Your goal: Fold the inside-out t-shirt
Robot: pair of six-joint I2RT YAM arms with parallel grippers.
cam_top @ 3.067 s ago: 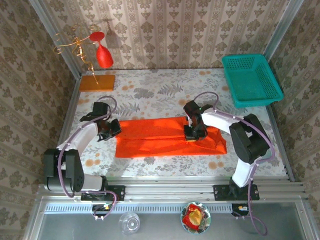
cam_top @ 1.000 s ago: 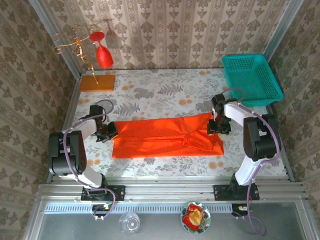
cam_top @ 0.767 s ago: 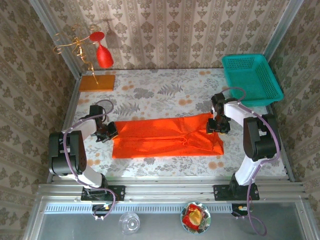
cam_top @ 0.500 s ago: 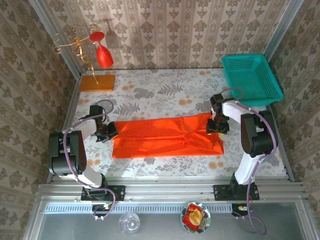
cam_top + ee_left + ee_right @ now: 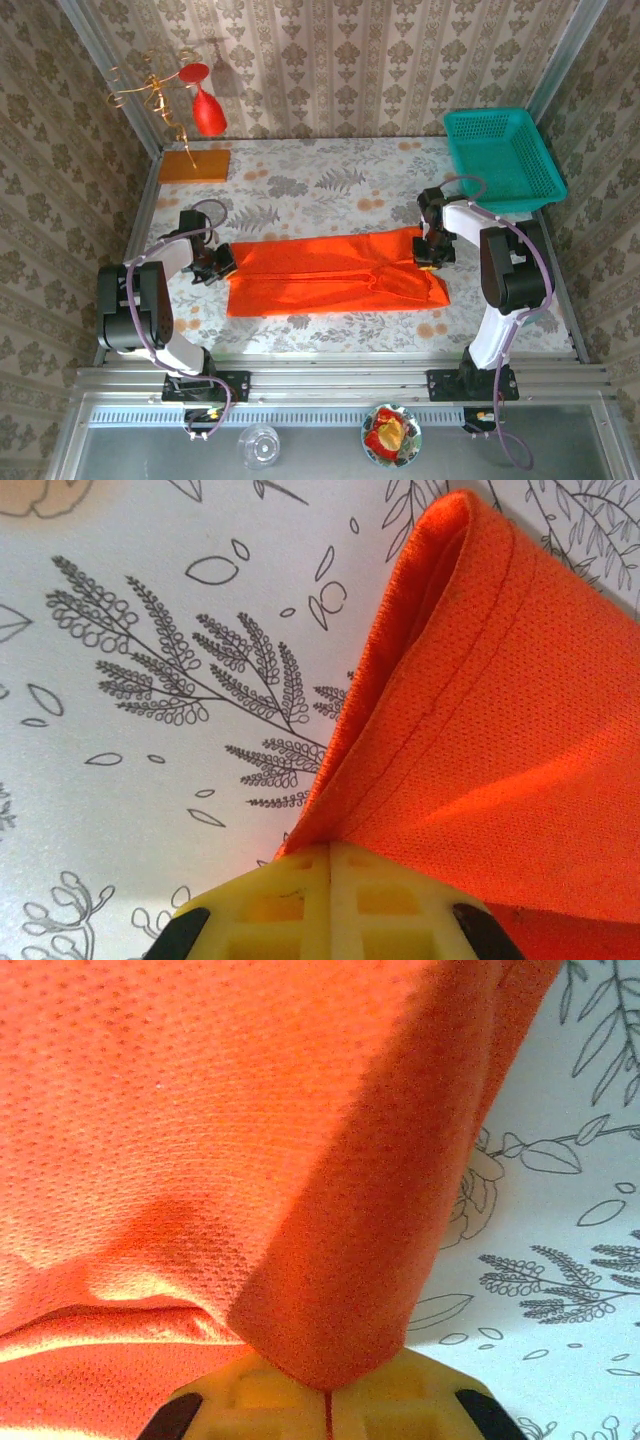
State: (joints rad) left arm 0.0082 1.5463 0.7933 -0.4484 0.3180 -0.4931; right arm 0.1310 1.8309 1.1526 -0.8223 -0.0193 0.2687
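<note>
**Top view.** The inside-out t-shirt [image 5: 335, 272] lies as a long, folded orange-red band across the centre of the frame, on the flower-patterned table [image 5: 330, 185]. The left gripper [image 5: 222, 262] sits at the band's left end. The right gripper [image 5: 432, 254] sits at its upper right corner.

**Left wrist view.** At the bottom edge, the yellow fingers [image 5: 270, 905] are pressed together, clamped on a corner of the cloth. The hemmed fold of the cloth rises toward the upper right, and printed fern leaves of the table show at left.

**Right wrist view.** At bottom centre, the yellow fingers [image 5: 260, 1400] are likewise closed, pinching a doubled fold of the mesh fabric. The fabric spreads over the left and centre, with bare table at right.

**Background, top view.** A teal basket [image 5: 500, 205] stands at upper right, a little apart from the shirt. An orange-brown board [image 5: 194, 165] lies at upper left, and a red wine glass [image 5: 208, 112] hangs above it.
</note>
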